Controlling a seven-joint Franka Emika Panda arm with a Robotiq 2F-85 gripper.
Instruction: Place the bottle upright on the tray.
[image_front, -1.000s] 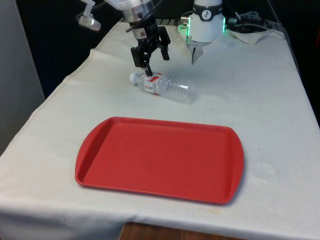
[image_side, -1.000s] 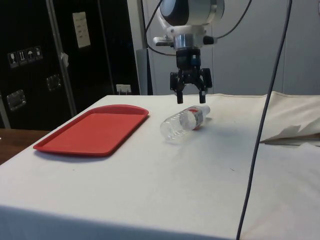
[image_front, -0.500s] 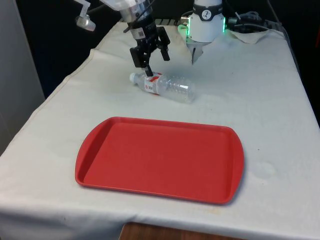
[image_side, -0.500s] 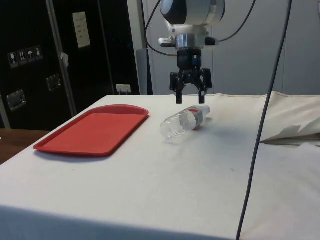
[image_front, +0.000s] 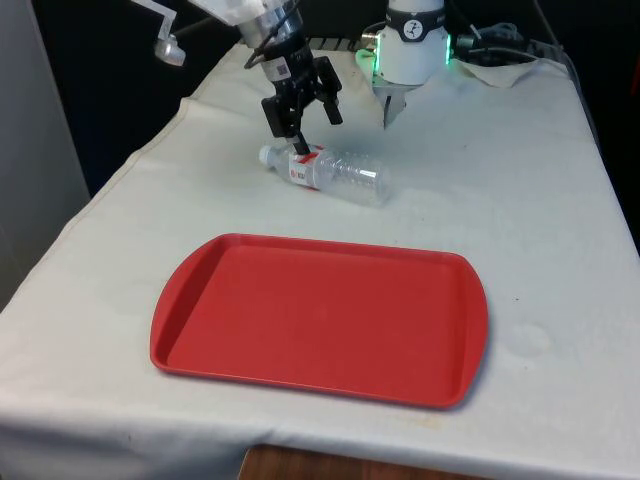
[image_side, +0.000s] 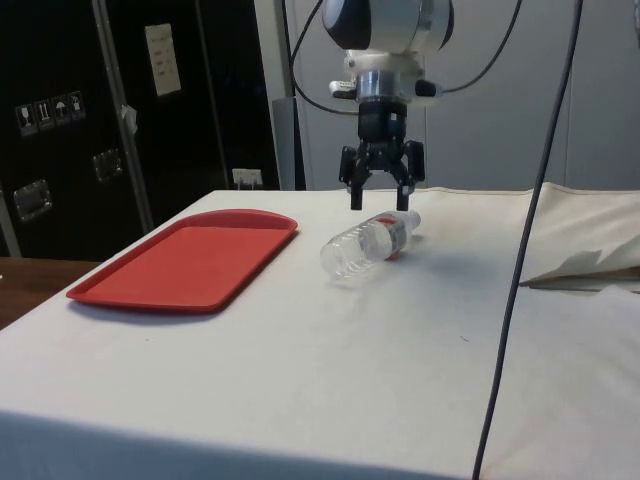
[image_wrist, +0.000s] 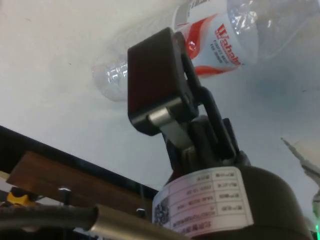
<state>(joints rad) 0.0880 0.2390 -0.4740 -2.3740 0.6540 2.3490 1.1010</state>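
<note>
Fingers (image_front: 303, 122) risen, spread | one bottle (image_front: 335, 174) lying | one tray (image_front: 320, 317)

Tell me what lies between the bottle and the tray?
Nothing: the front view shows bare white cloth between the lying bottle and the red tray.

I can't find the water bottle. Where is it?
The bottle lies on its side on the white cloth, beyond the red tray's far edge in the front view, just below the open gripper.
</note>
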